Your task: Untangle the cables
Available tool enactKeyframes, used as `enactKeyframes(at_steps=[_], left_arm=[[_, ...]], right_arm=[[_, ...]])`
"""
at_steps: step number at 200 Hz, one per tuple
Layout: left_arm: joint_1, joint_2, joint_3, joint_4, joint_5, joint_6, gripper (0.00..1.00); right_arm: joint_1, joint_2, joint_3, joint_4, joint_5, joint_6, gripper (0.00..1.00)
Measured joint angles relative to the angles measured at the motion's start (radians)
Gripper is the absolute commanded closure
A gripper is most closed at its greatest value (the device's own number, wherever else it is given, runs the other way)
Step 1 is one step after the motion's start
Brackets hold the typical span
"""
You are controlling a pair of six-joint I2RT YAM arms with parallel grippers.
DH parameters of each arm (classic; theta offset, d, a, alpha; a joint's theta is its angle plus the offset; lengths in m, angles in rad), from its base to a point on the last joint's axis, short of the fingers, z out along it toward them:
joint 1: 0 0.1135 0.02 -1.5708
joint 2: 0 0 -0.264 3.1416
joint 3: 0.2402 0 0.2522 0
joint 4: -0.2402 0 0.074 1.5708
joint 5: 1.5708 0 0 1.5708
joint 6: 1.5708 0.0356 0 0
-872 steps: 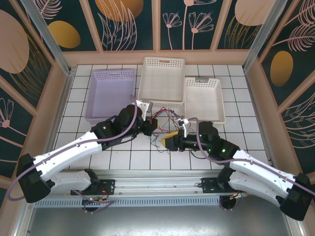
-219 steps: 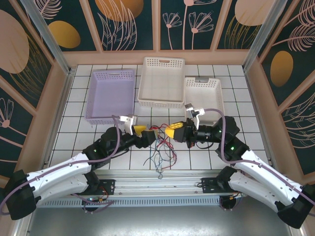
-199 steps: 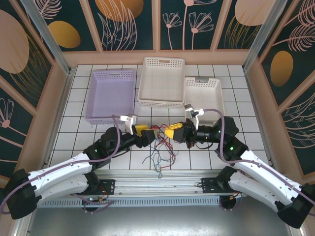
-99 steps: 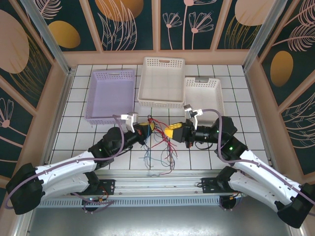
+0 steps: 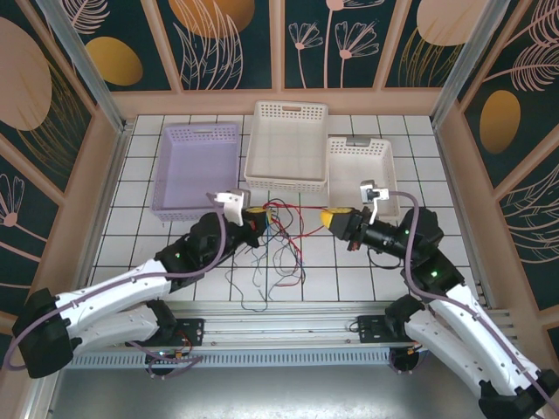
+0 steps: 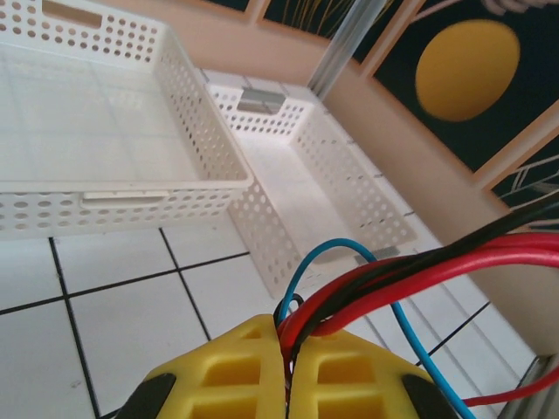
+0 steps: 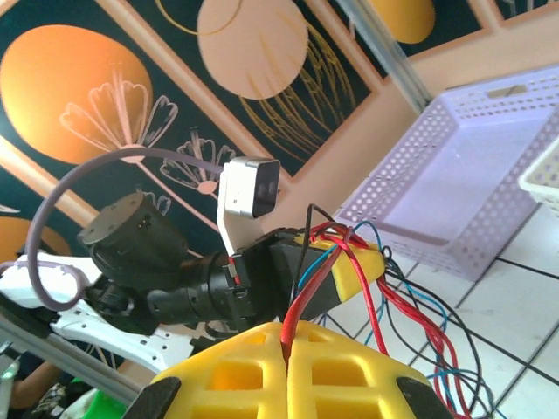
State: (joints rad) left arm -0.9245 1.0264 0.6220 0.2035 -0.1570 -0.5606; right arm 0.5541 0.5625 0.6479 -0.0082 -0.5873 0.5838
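Spanning the gap between the arms in the top view, thin red cable runs from the left gripper to the right gripper; blue and black cables hang from the left gripper. Loose ends trail on the white tiled tabletop, near a lilac perforated plastic basket, a larger white perforated basket and a smaller white perforated basket. Left wrist view: left gripper pressed together, pinching the cables, which lead rightward. Right wrist view: right gripper pressed together on a red strand of the cables, which reach the left gripper.
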Motion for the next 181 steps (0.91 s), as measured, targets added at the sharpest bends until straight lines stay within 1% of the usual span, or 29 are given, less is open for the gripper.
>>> enactKeyframes(at_steps=[34,50,72,91,106,114,127,147,170,181], left_arm=[[-0.011,0.092,0.101,-0.129,0.003,0.056,1.0],[-0.012,0.114,0.114,-0.158,0.005,0.066,1.0],[-0.012,0.135,0.115,-0.186,0.001,0.068,1.0],[-0.011,0.164,0.123,-0.216,-0.009,0.067,1.0],[0.002,0.195,0.138,-0.266,-0.034,0.067,1.0],[0.009,0.213,0.147,-0.291,-0.043,0.068,1.0],[0.014,0.238,0.167,-0.324,-0.059,0.071,1.0],[0.015,0.259,0.203,-0.358,-0.066,0.079,1.0],[0.015,0.259,0.227,-0.365,-0.065,0.083,1.0],[0.015,0.259,0.232,-0.367,-0.065,0.082,1.0]], right_arm=[[-0.021,0.0,0.072,-0.135,0.092,-0.027,1.0],[-0.022,0.008,0.088,-0.182,0.128,-0.037,1.0],[-0.022,0.04,0.09,-0.213,0.143,-0.055,1.0],[-0.023,0.074,0.09,-0.214,0.138,-0.058,0.68],[-0.03,0.079,0.087,-0.18,0.131,-0.047,0.52],[-0.032,0.072,0.079,-0.144,0.116,-0.048,0.47],[-0.032,0.059,0.058,-0.095,0.092,-0.035,0.42],[-0.031,0.043,0.029,-0.044,0.059,-0.019,0.39],[-0.02,0.042,-0.029,0.053,0.024,0.016,0.4],[0.006,0.059,-0.059,0.09,0.018,0.03,0.42]])
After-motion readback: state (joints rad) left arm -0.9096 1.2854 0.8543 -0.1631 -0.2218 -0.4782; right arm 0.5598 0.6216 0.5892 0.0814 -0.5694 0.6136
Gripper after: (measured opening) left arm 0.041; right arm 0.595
